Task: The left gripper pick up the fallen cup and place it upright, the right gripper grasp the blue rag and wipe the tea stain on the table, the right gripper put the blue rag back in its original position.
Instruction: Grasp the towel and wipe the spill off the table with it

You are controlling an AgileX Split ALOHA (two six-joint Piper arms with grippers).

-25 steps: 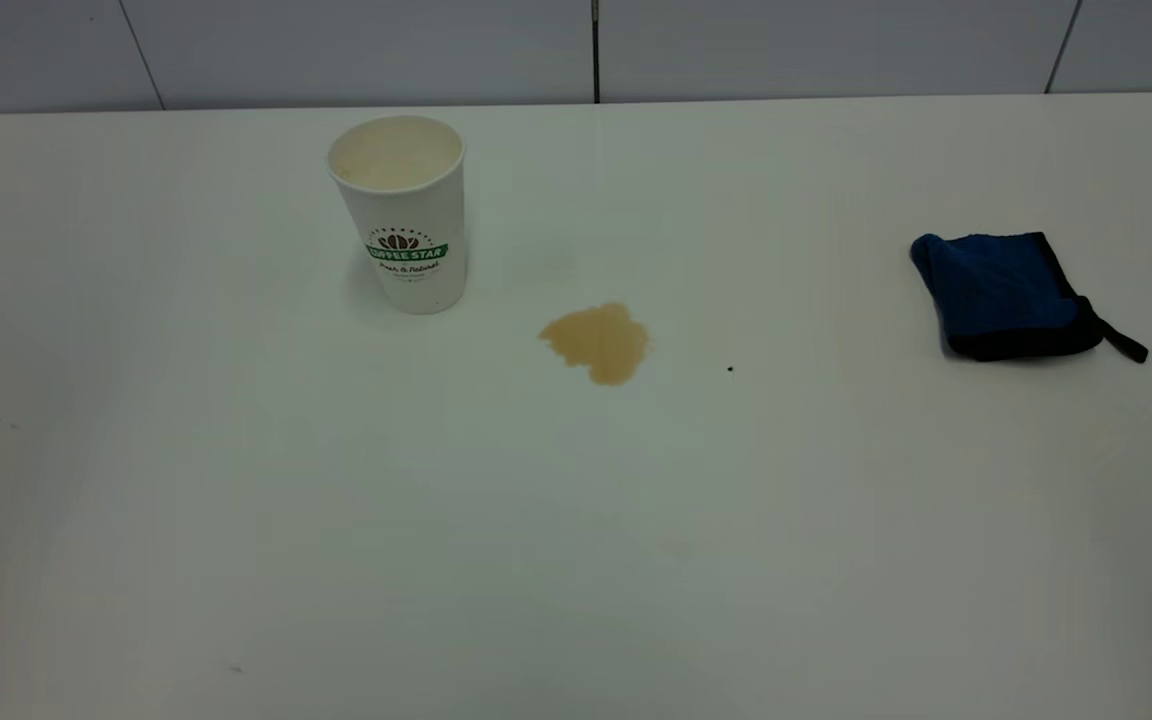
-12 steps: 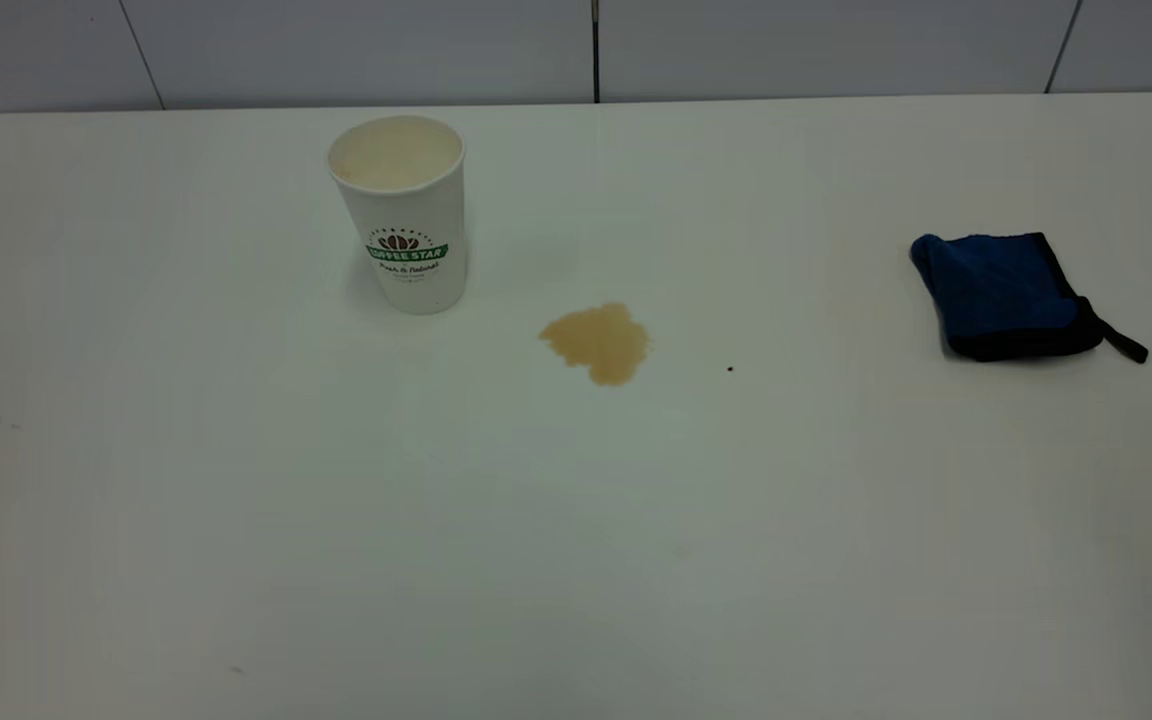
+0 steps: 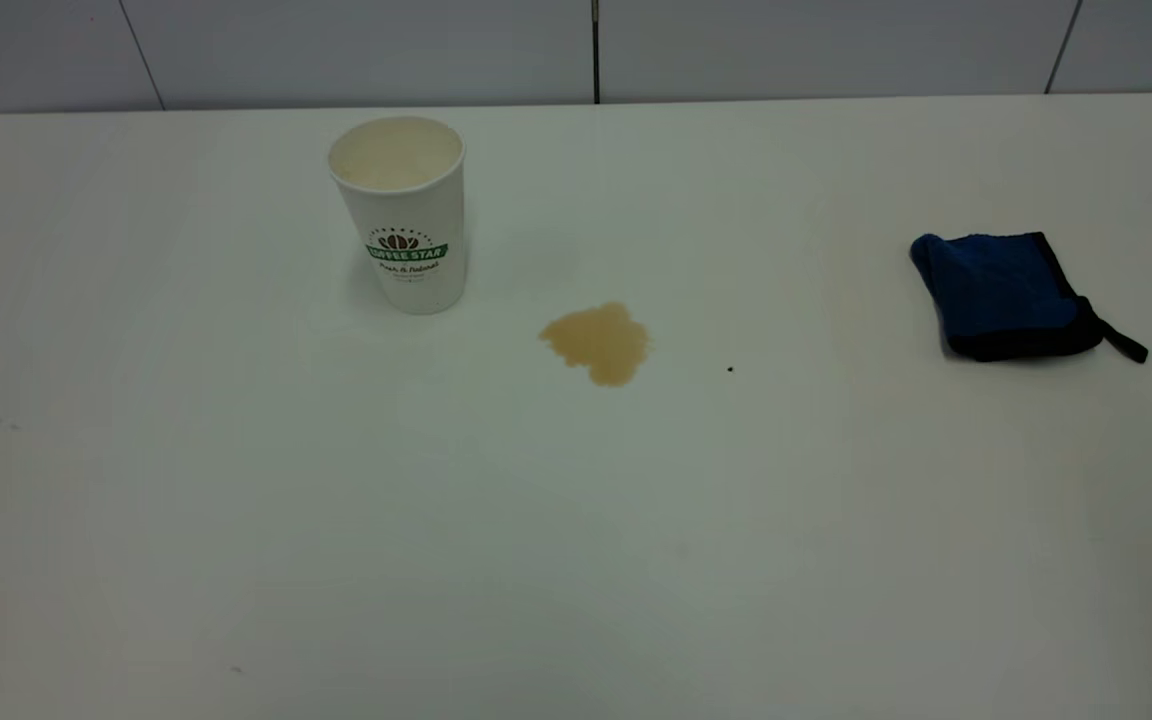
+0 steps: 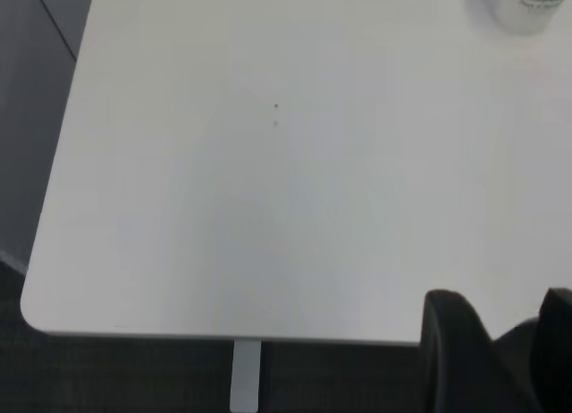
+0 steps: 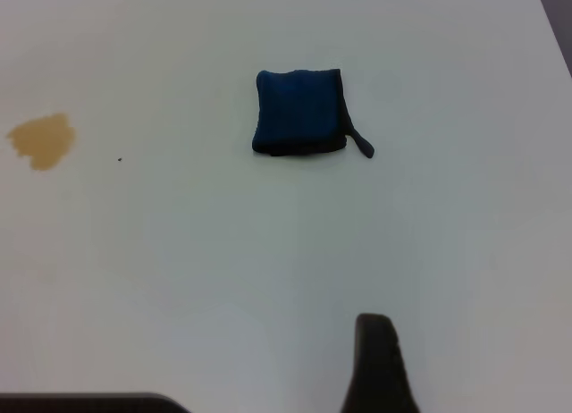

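Note:
The white paper cup [image 3: 402,215] with the green band stands upright on the table [image 3: 576,520], back left; its base also shows in the left wrist view [image 4: 529,6]. A light-brown tea stain [image 3: 598,342] lies to the right of the cup, also seen as the stain [image 5: 40,140]. At the far right lies the folded blue rag [image 3: 1006,295], the same rag [image 5: 299,111] lying flat and untouched. My left gripper [image 4: 509,322] hovers mostly closed over the table's near-left edge, far from the cup. My right gripper [image 5: 375,359] hangs well short of the rag. Neither gripper shows in the exterior view.
A tiny dark speck [image 3: 730,369] sits between stain and rag. The table's rounded corner [image 4: 36,310] and a white leg [image 4: 244,377] show below the left gripper, with dark floor beyond. A grey panelled wall [image 3: 576,50] runs behind the table.

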